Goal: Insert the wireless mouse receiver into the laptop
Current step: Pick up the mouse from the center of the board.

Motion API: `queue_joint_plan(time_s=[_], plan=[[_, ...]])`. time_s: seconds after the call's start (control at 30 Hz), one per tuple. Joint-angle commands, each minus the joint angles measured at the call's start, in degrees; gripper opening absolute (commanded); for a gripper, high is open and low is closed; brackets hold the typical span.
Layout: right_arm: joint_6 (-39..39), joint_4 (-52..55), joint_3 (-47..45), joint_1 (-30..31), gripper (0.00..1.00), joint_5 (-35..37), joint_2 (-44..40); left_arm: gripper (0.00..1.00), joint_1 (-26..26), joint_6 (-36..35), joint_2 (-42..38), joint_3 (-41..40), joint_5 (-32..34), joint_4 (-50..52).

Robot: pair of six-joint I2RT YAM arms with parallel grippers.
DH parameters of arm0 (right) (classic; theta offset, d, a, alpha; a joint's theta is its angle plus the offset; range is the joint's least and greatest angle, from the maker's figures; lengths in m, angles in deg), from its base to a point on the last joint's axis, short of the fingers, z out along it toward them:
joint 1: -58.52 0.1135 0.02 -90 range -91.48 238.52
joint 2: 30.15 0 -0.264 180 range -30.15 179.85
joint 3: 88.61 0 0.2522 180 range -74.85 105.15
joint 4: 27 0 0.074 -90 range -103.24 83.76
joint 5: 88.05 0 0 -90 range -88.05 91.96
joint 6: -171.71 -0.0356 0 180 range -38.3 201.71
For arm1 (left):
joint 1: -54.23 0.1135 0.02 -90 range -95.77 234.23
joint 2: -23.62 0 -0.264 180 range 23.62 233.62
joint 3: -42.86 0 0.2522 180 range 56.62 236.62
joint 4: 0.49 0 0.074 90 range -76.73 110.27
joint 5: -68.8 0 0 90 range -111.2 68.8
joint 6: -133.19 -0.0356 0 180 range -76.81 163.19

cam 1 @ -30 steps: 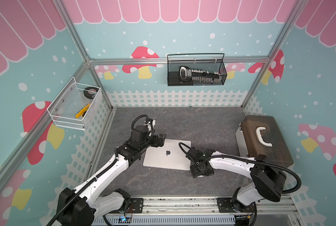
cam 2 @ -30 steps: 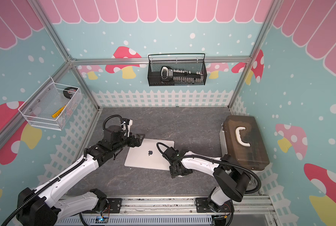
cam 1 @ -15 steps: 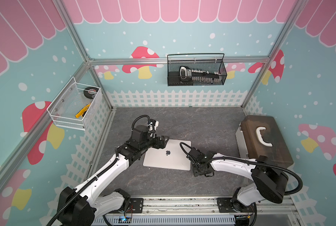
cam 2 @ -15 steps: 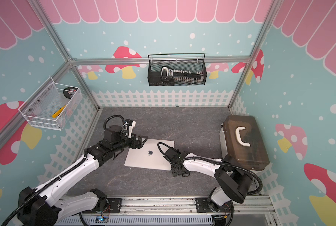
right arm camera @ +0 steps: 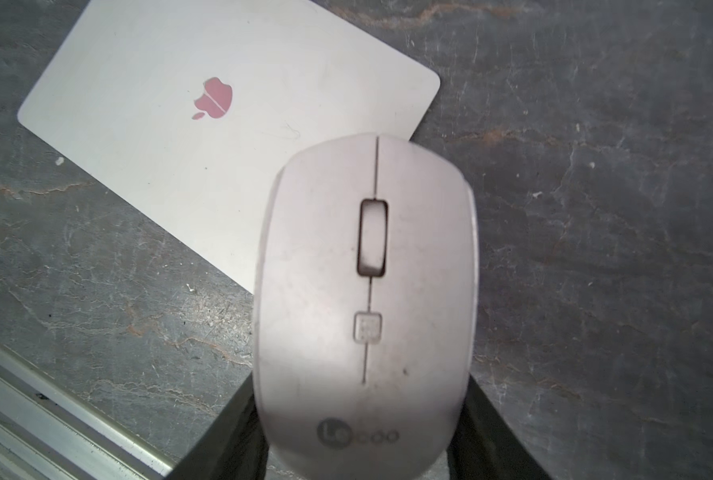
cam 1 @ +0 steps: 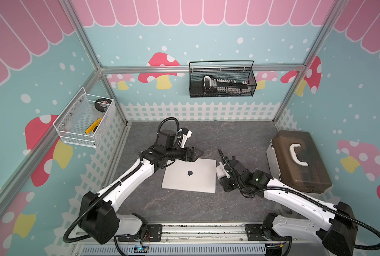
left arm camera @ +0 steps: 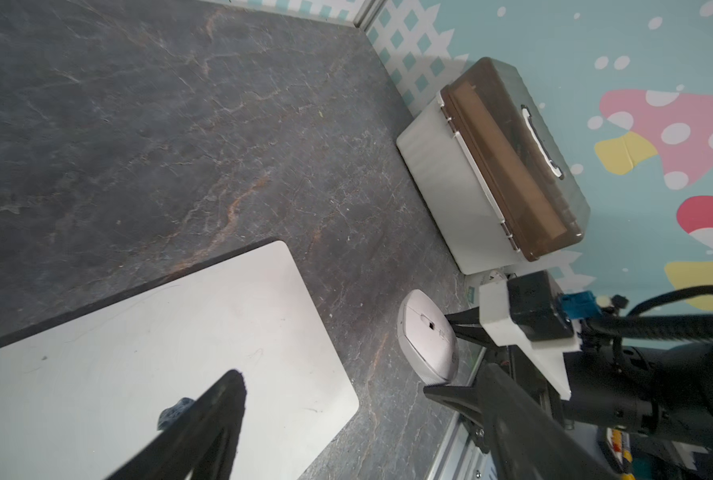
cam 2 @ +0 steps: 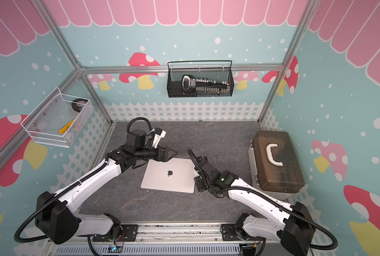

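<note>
teal walls (cam 1: 206,40) printed with mushrooms (cam 1: 162,71), white dots and a white picket fence (cam 1: 195,110) along the base close in a dark grey, stone-veined worktop (cam 1: 240,137). a pink scalloped band (cam 1: 158,13) runs along the top. aluminium posts (cam 1: 87,44) frame the corners. a black wire basket (cam 1: 195,75) hangs on the back wall, a white mesh basket (cam 1: 77,140) on the side wall. the light is even, seemingly from overhead.

We see two arms of one build: the left arm (cam 1: 135,175) and the right arm (cam 1: 295,201) both wear smooth white shells between chunky black joint housings. Ribbed black cables (left arm camera: 678,328) run along them. We note a white camera mount (left arm camera: 494,309), a blue plug (left arm camera: 575,301), a small green light (cam 1: 255,178), and black, tapered fingers (left arm camera: 217,419).
</note>
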Motion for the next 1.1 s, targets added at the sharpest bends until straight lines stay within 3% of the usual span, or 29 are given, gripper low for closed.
queue_joint_plan(time_s=[0.0, 0.23, 0.5, 1.07], plan=[[5.0, -2.3, 1.6, 0.0, 0.47, 1.2, -0.5, 0.86, -0.5, 7.6, 3.4, 1.6, -7.4, 3.6], [5.9, -4.8, 3.2, -0.1, 0.48, 3.4, 0.8, 0.85, -1.9, 20.4, 6.5, 0.9, -11.6, -5.4], [6.6, -6.7, 5.0, -0.1, 0.48, 5.7, 2.8, 0.84, -5.3, 28.3, 8.3, -1.1, -12.2, -14.1], [5.6, -11.2, 6.1, -0.1, 0.48, 5.0, 2.6, 0.72, -7.4, 33.3, 11.5, -3.0, -10.3, -22.6]])
